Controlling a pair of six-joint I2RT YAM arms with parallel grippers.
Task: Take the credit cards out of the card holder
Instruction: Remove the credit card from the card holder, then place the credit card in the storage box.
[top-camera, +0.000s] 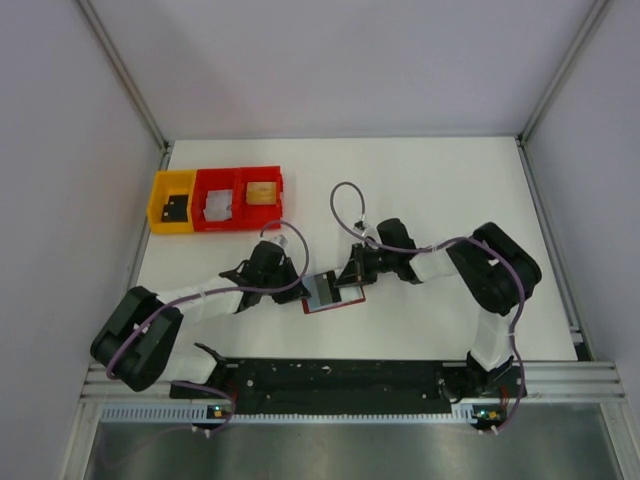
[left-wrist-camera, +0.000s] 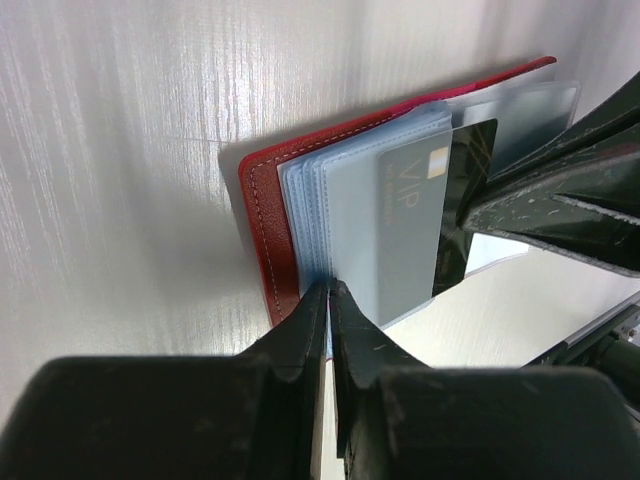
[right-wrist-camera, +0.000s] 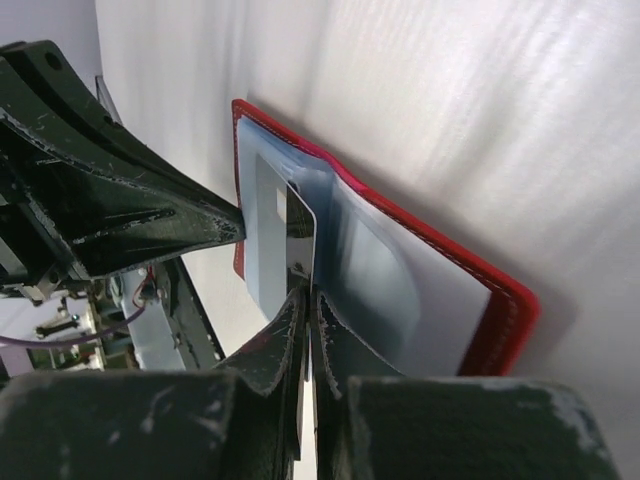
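Card holder (left-wrist-camera: 268, 230) pinned from both sides: left claw (left-wrist-camera: 328, 292) pinches its pockets (left-wrist-camera: 305, 200), right claw (right-wrist-camera: 307, 293) grips black card (right-wrist-camera: 300, 238).

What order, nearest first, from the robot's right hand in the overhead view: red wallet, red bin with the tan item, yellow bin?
1. Red wallet, at the right hand, mid-table.
2. Red bin with the tan item, back left.
3. Yellow bin, leftmost.

Brightness: top view is evenly lit from overhead; white table (top-camera: 430, 190) is nearly washed out.
Shadows: soft, faint edge is cast beside card holder (left-wrist-camera: 262, 210).
Glare: streaked sheen is seen across tabletop in wrist views.
Focus: left gripper (left-wrist-camera: 328, 292) body is blurred near lens.
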